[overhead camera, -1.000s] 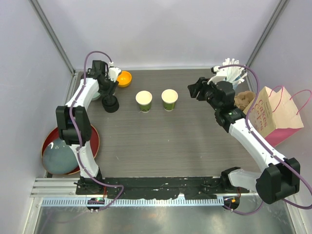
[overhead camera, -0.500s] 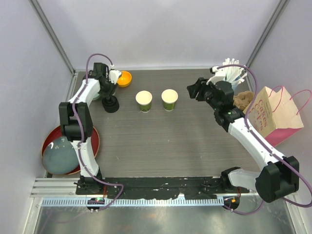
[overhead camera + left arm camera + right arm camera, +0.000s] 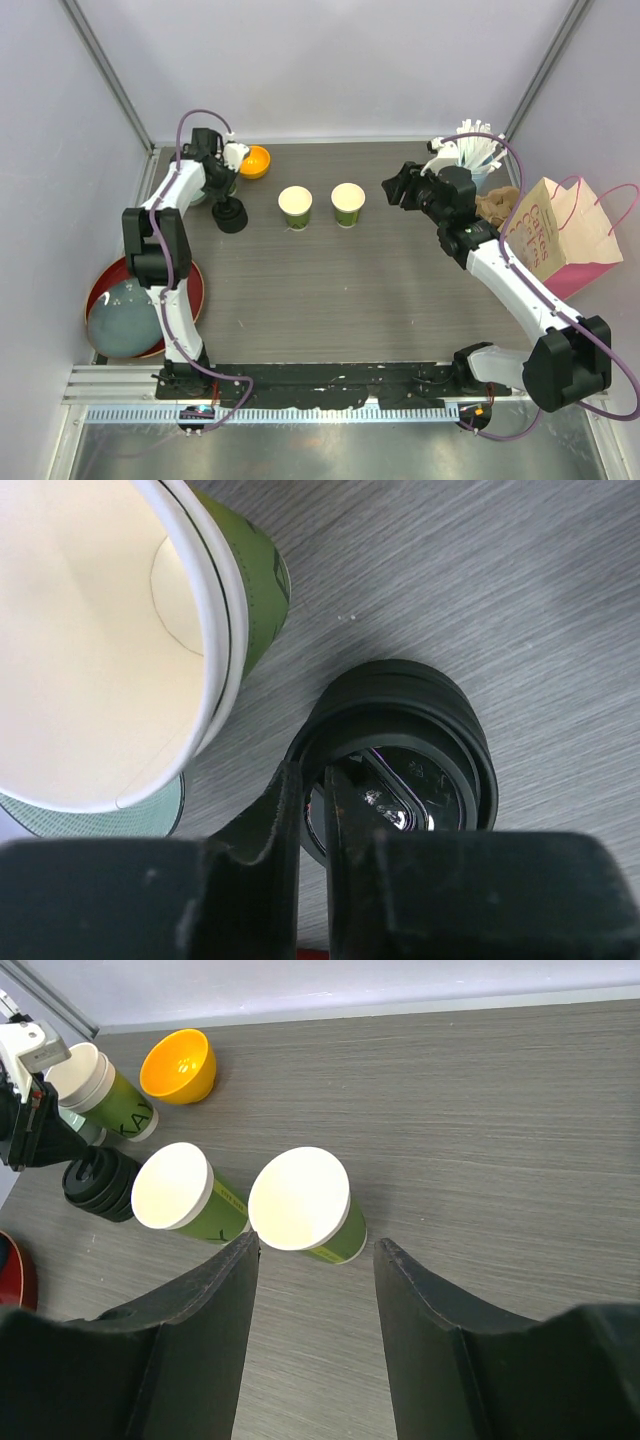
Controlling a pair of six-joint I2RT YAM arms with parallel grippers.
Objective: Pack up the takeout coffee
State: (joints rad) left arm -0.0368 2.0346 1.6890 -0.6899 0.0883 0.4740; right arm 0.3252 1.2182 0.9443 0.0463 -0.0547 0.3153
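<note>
Green cups (image 3: 295, 207) (image 3: 348, 203), two lidless, stand mid-table; left tool (image 3: 316, 790) pinches black lid stack (image 3: 440, 710), right tool (image 3: 317, 1244) released

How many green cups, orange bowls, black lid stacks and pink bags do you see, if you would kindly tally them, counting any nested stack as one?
Green cups: 3
Orange bowls: 1
Black lid stacks: 1
Pink bags: 1
Total: 6

On the counter (image 3: 330, 300) I see the left cup (image 3: 295, 206) and the right cup (image 3: 348, 203) side by side, not touching. The stack of lids (image 3: 229, 214) sits left of them, with a bowl (image 3: 255, 161) behind it. The straw cup (image 3: 478, 155) stands at the rear right, and the bag (image 3: 565, 240) is beyond the counter's right edge.
</note>
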